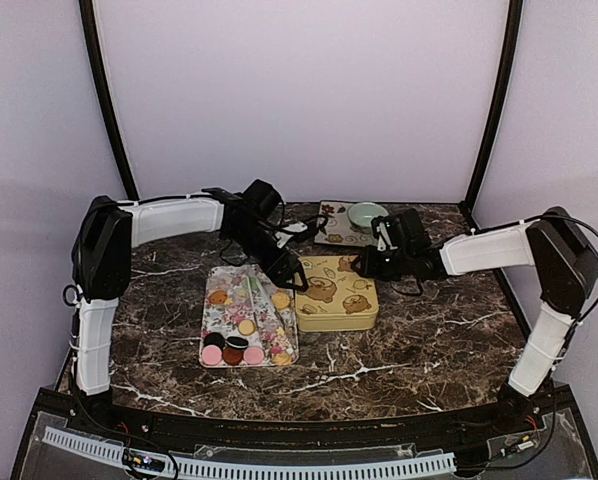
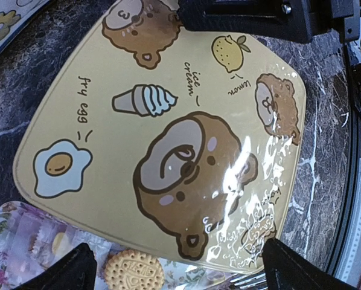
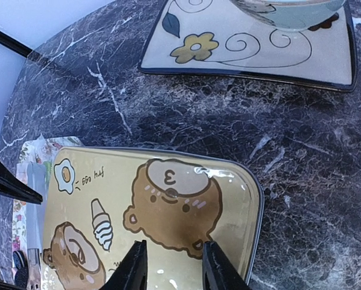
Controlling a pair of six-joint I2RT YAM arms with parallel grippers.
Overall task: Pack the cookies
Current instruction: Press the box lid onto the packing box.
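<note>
Left fingers (image 2: 78,269) spread wide, nothing between them, beside tin (image 2: 168,121)

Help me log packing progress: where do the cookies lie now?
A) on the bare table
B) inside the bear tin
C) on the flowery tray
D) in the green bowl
C: the cookies lie on the flowery tray, beside the lidded tin.

Overhead camera sees the whole table (image 1: 419,340); both wrist cameras (close) share tin (image 2: 168,151).
</note>
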